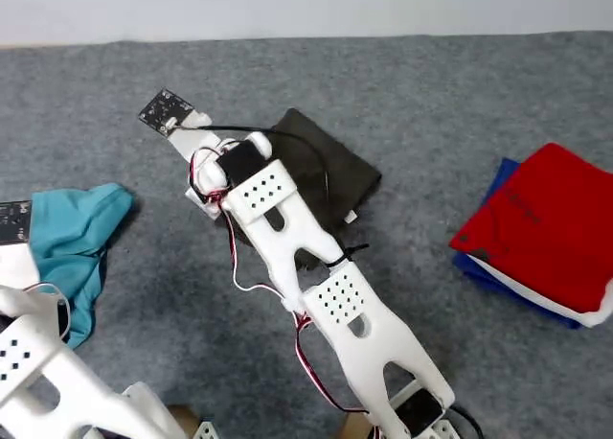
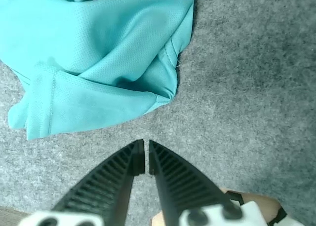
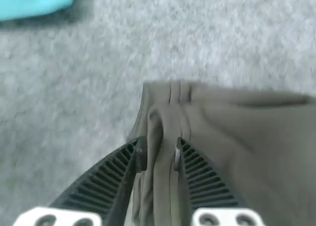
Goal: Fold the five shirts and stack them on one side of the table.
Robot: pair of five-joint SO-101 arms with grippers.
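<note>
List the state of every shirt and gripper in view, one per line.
teal shirt: crumpled, unfolded.
dark shirt: folded, edge pinched by right gripper.
red shirt: folded, topmost of three stacked.
white shirt: folded, under the red shirt.
blue shirt: folded, lowest, under the white shirt.
left gripper: shut, empty, beside teal shirt.
right gripper: shut on dark shirt.
</note>
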